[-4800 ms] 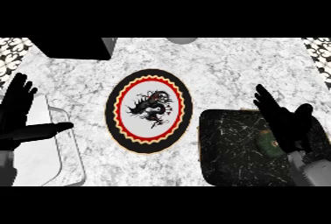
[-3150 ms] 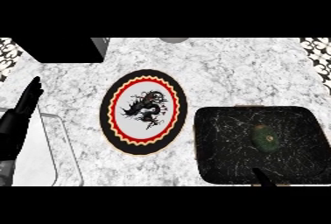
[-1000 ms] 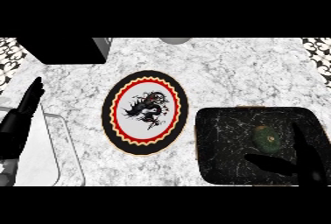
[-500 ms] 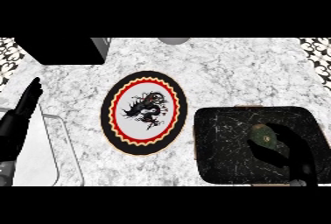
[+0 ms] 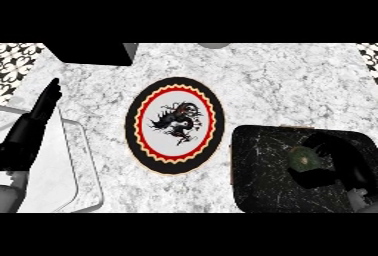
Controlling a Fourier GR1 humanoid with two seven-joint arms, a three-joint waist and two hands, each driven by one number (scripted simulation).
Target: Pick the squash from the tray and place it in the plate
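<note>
Over the last second our right robot hand [image 5: 341,162] has come up across the tray [image 5: 258,185] from its near edge and now sits right at the squash [image 5: 303,157]. A second ago it lay low in the tray, short of the squash; half a second ago its fingers had just reached it. Now the fingers curl over the far side of the squash and the thumb shows below it, so we read the hand as closing round it (dark hand on dark tray, so the exact contact is hard to make out). For the task, that means the reach looks finished and the grasp is being made; the lift and the carry to the plate [image 5: 176,125] are still to come.

The tray is dark and marbled, and lies just right of the plate on the worktop [image 5: 280,85]. It holds only the squash, a small green thing in its right half. The plate is round with a black rim, a red zigzag ring and a dark dragon figure on a white centre; nothing lies in it yet.

Our left robot hand [image 5: 29,135] rests well left of the plate, fingers straight and pressed together, pointing away from us over a pale board [image 5: 55,175]. A black box [image 5: 92,52] sits beyond the plate, up and to its left.
</note>
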